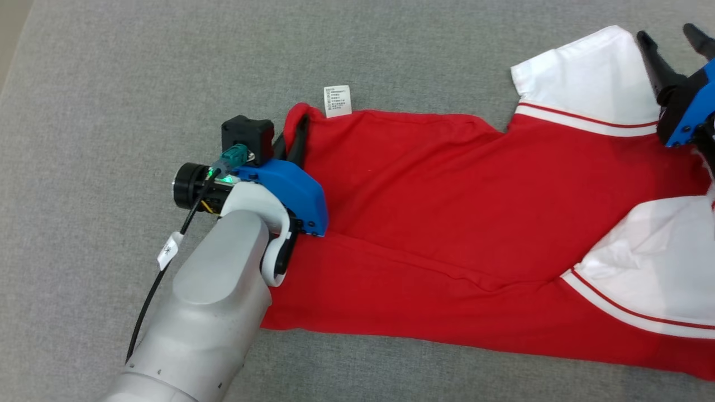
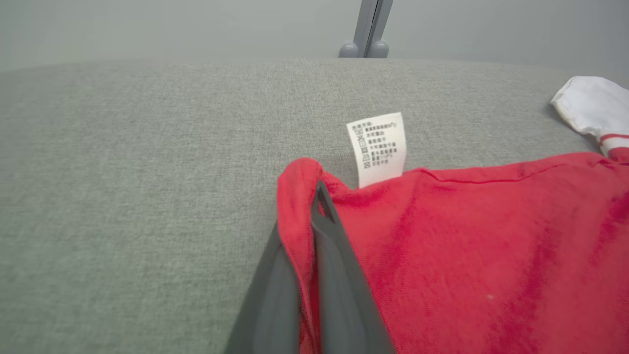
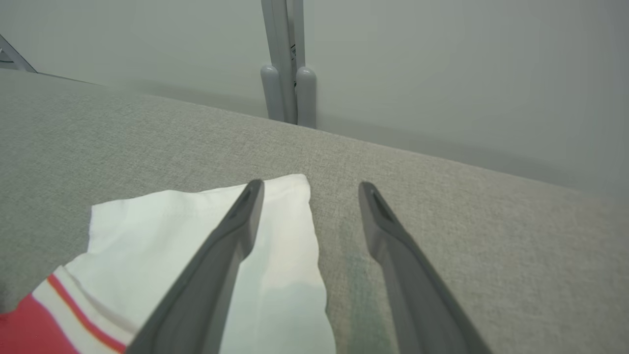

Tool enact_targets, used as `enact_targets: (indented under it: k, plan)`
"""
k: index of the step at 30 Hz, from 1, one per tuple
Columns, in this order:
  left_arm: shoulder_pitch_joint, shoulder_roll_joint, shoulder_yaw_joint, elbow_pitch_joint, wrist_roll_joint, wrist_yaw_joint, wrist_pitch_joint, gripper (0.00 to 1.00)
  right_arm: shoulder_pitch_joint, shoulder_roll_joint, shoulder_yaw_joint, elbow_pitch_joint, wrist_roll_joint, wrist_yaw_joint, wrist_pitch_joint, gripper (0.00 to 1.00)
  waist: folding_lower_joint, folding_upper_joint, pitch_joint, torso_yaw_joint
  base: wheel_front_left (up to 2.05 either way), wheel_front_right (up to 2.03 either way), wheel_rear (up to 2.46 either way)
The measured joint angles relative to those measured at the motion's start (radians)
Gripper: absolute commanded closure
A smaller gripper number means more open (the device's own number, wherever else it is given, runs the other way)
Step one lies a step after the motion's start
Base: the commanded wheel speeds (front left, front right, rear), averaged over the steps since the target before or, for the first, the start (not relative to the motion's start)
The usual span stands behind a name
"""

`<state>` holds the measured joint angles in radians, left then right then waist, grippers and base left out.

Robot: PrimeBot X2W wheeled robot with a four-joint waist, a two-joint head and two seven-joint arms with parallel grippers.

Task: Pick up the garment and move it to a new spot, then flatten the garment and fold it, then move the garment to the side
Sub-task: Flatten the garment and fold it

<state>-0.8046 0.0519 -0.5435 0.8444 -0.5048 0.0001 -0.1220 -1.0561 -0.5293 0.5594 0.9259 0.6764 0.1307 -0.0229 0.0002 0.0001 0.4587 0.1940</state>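
The garment (image 1: pixel 447 201) is a red shirt with white sleeves, spread across the grey surface (image 1: pixel 139 84). My left gripper (image 1: pixel 299 131) is shut on the garment's far left hem corner, next to the white care label (image 1: pixel 337 101). In the left wrist view a fold of red cloth (image 2: pixel 300 211) is pinched between the dark fingers (image 2: pixel 339 275), with the label (image 2: pixel 378 147) just beyond. My right gripper (image 1: pixel 673 36) stands open at the far right, by the white sleeve (image 1: pixel 581 78). In the right wrist view its left finger (image 3: pixel 231 236) lies over the sleeve (image 3: pixel 162 231) and its right finger over bare cloth surface.
The grey fabric surface (image 3: pixel 467 221) extends well beyond the garment on the left and far side. A grey metal post (image 3: pixel 287 73) with two rounded feet stands beyond the far edge against a pale wall; it also shows as the post (image 2: pixel 368 29) in the left wrist view.
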Motion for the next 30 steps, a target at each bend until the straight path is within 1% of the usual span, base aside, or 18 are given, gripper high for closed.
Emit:
enact_targets:
  k: [6,11,14,16,18,22,26,30]
  plan:
    - [-0.022,0.000,-0.157,-0.099,-0.120,0.063,-0.012,1.00,-0.069,-0.050,0.044,0.068,-0.006,0.000,0.046,0.00,0.0000,0.0000,0.051,0.067,0.00,0.00,0.00]
    - [-0.049,-0.001,-0.259,-0.138,-0.206,0.116,-0.040,1.00,-0.104,-0.064,0.092,0.082,-0.003,0.000,0.084,0.00,0.0000,0.0000,0.093,0.109,0.00,0.00,0.00]
    - [-0.065,-0.001,-0.295,-0.136,-0.245,0.139,-0.062,1.00,-0.127,-0.078,0.125,0.073,0.005,0.000,0.105,1.00,-0.0002,-0.0001,0.110,0.119,0.00,0.00,0.00]
    - [-0.073,-0.001,-0.311,-0.124,-0.270,0.148,-0.077,1.00,-0.133,-0.082,0.154,0.070,-0.007,0.001,0.097,1.00,-0.0001,0.0000,0.110,0.119,0.00,0.00,0.00]
    - [-0.082,-0.002,-0.314,-0.106,-0.287,0.155,-0.095,1.00,-0.134,-0.082,0.160,0.079,-0.006,0.001,0.068,1.00,-0.0001,0.0000,0.103,0.113,0.00,0.00,0.00]
    - [-0.106,-0.001,-0.303,-0.072,-0.304,0.164,-0.126,1.00,-0.151,-0.097,0.149,0.114,-0.010,0.001,-0.036,1.00,-0.0001,0.0001,0.090,0.094,0.00,0.00,0.00]
    - [-0.121,-0.001,-0.269,-0.041,-0.305,0.166,-0.137,1.00,-0.177,-0.092,0.129,0.146,-0.016,0.001,-0.158,1.00,-0.0001,0.0000,0.076,0.073,0.00,0.00,0.00]
    - [-0.121,0.013,-0.201,-0.038,-0.283,0.166,-0.138,1.00,-0.178,-0.071,0.107,0.157,0.001,0.001,-0.217,1.00,-0.0001,0.0001,0.062,0.042,0.00,0.00,0.00]
